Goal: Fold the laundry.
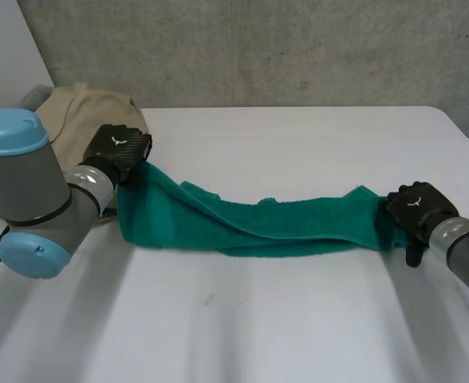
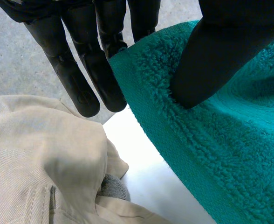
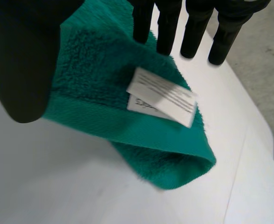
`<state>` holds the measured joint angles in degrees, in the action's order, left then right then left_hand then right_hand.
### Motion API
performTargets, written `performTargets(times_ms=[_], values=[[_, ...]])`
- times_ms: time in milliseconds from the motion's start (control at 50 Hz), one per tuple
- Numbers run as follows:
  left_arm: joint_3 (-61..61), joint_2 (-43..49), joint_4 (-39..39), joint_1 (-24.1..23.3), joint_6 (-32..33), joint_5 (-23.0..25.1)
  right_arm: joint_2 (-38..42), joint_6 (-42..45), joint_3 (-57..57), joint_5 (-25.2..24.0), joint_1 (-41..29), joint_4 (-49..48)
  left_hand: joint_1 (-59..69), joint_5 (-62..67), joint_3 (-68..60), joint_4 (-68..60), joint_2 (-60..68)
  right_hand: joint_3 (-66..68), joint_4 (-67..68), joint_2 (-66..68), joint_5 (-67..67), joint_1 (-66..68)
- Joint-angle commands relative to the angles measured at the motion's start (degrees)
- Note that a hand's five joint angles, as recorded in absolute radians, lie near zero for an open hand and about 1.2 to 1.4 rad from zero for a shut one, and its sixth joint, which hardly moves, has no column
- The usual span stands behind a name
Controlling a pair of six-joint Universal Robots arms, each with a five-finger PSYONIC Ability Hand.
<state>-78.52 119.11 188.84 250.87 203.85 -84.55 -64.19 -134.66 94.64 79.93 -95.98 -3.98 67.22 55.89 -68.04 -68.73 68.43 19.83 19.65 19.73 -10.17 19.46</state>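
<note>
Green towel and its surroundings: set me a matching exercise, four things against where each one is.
1 green towel
2 beige garment
3 white label
4 left hand

A on the towel, by the fingers of the right hand
B pinching one towel end
C stretched between both hands
D heaped on the table beside the left hand

Pairs: 1-C, 2-D, 3-A, 4-B.
</note>
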Motion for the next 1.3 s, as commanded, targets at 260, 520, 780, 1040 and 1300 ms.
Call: performTargets(times_ms=[260,520,780,1040,1300], values=[[11.86,6.82,9.24,0.67,0.76,1.41,5.91,-4.38,-23.31,1.99,-1.67,-14.81,12.78,14.11,-11.96,-11.27,11.57,60.17,60.35,60.27,-59.83,60.54],[32.38,7.63,35.36,1.73,-5.83,-7.47,9.79,-23.0,-51.14,4.98,-0.97,-34.07,12.78,14.11,-11.96,-11.27,11.57,60.17,60.35,60.27,-59.83,60.54],[10.16,3.14,33.34,3.66,-10.58,-0.8,8.64,-27.33,-36.12,-4.07,0.44,-30.13,12.78,14.11,-11.96,-11.27,11.57,60.17,60.35,60.27,-59.83,60.54],[-9.01,6.49,27.03,3.05,-2.16,6.41,15.93,-14.07,-20.99,-9.97,0.62,-12.92,12.78,14.11,-11.96,-11.27,11.57,60.17,60.35,60.27,-59.83,60.54],[-19.65,-10.2,-10.32,5.51,7.87,4.48,6.63,-3.08,-17.56,-6.72,5.01,25.84,12.78,14.11,-11.96,-11.27,11.57,60.17,60.35,60.27,-59.83,60.54]])
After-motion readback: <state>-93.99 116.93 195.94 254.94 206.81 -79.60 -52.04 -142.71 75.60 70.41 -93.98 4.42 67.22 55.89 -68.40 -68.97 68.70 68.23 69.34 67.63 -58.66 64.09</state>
